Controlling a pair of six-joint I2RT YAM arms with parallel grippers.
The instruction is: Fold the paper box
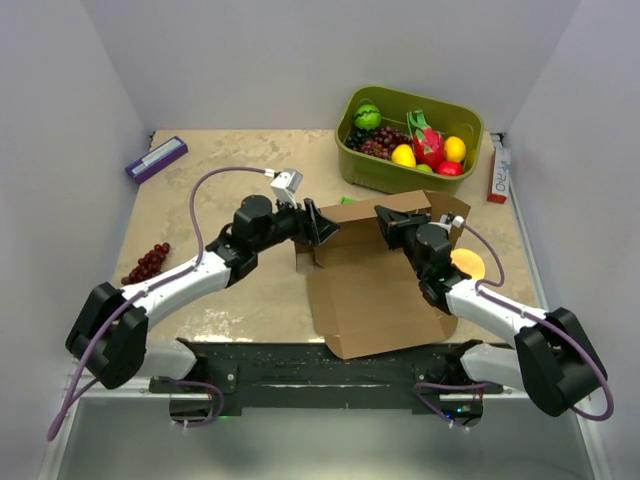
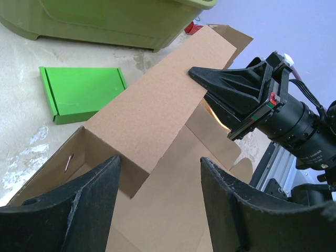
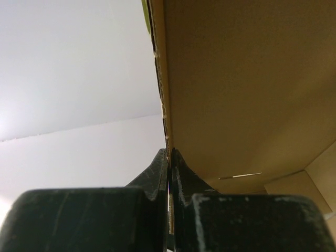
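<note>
The paper box (image 1: 372,290) is a brown cardboard sheet lying partly folded in the middle of the table, its back wall (image 2: 157,105) raised. My right gripper (image 1: 384,218) is shut on the top edge of that raised wall; in the right wrist view its jaws (image 3: 169,153) pinch the cardboard edge (image 3: 247,89). The same gripper (image 2: 207,79) shows in the left wrist view, clamped on the wall. My left gripper (image 1: 324,228) is open at the box's left rear corner. Its fingers (image 2: 79,210) straddle the cardboard (image 2: 160,163) without touching it.
An olive-green bin (image 1: 350,150) of fruit stands behind the box. A small flat green box (image 2: 79,92) lies between them. Grapes (image 1: 147,263) lie at the left, a purple box (image 1: 156,158) at the back left, a red-and-white box (image 1: 497,172) and an orange disc (image 1: 467,263) at the right.
</note>
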